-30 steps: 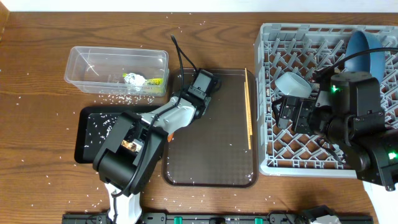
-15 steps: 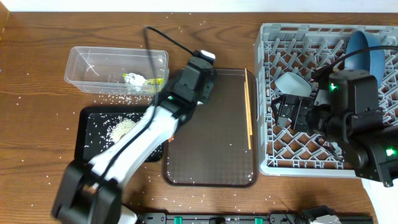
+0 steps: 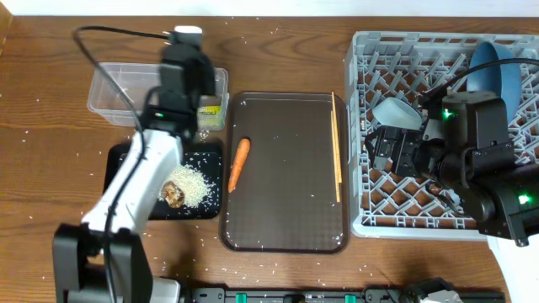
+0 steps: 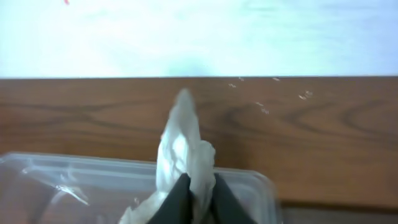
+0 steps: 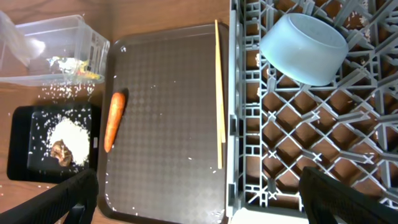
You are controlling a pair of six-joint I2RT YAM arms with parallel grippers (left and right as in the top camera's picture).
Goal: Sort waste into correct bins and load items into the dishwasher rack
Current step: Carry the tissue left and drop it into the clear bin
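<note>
My left gripper is shut on the crumpled white tissue and holds it above the clear tub. The yellow-green wrapper lies in that tub. The black tray holds rice and the brown lump. The carrot and chopsticks lie on the brown tray. The grey rack holds the white bowl and the blue plate. My right gripper is open above the rack. The cups are out of view.
The brown serving tray sits between the black tray and the rack. Loose rice grains are scattered over the wooden table and beside the tub. The right arm's body covers the rack's right half.
My left arm swung from the brown tray up and left to above the clear tub, with the tissue in it. The carrot, rice and brown lump are now uncovered. The right arm barely moved.
</note>
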